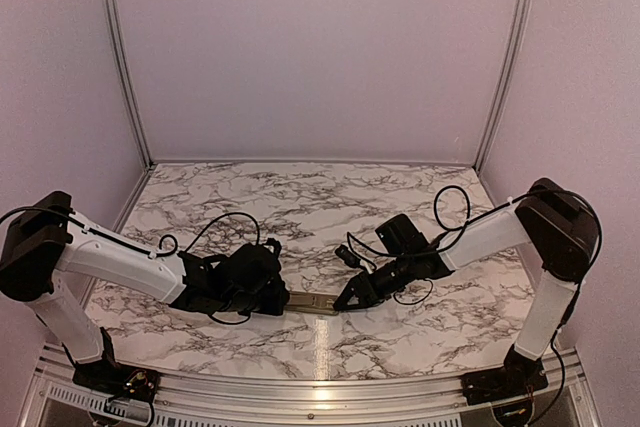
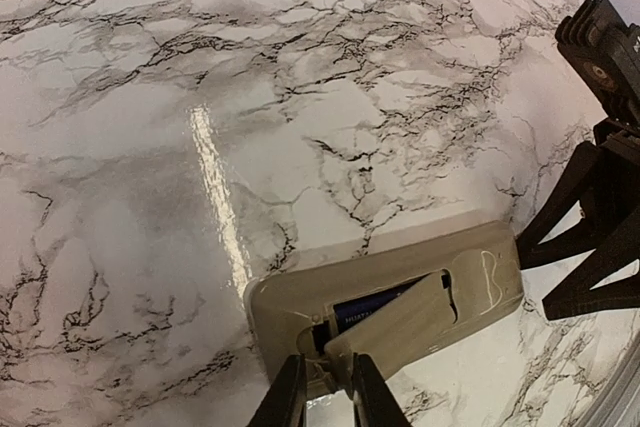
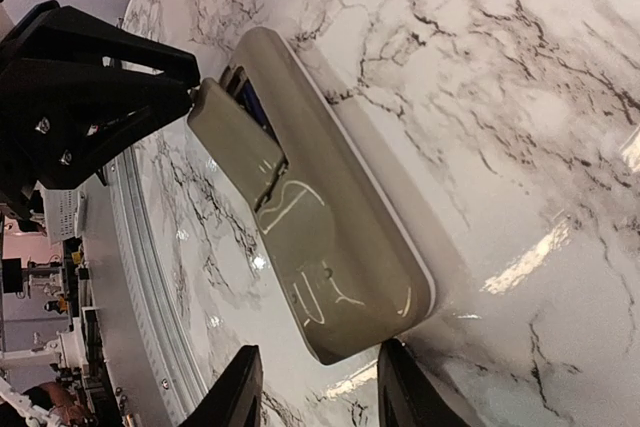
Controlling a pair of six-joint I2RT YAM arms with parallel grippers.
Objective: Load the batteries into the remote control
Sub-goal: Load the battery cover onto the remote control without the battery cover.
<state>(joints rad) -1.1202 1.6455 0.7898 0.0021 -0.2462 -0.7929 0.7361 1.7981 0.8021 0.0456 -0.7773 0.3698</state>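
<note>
The remote control (image 1: 315, 301) lies back up on the marble table, between my two grippers. Its tan back (image 2: 380, 272) has a battery recess, where part of a dark blue battery (image 2: 375, 305) shows. A tan cover plate (image 2: 400, 332) lies askew over the recess. My left gripper (image 2: 326, 362) stands narrowly open round the cover's near corner, with a gap beside one finger. My right gripper (image 3: 318, 347) straddles the remote's other end (image 3: 340, 247), open, its left finger clear of it. The right wrist view also shows the cover (image 3: 235, 142) and battery (image 3: 250, 102).
A metal rail (image 1: 320, 392) runs along the table's near edge, in front of the remote. Pale walls with metal corner posts (image 1: 125, 67) enclose the table on three sides. Black cables (image 1: 225, 222) loop off both arms.
</note>
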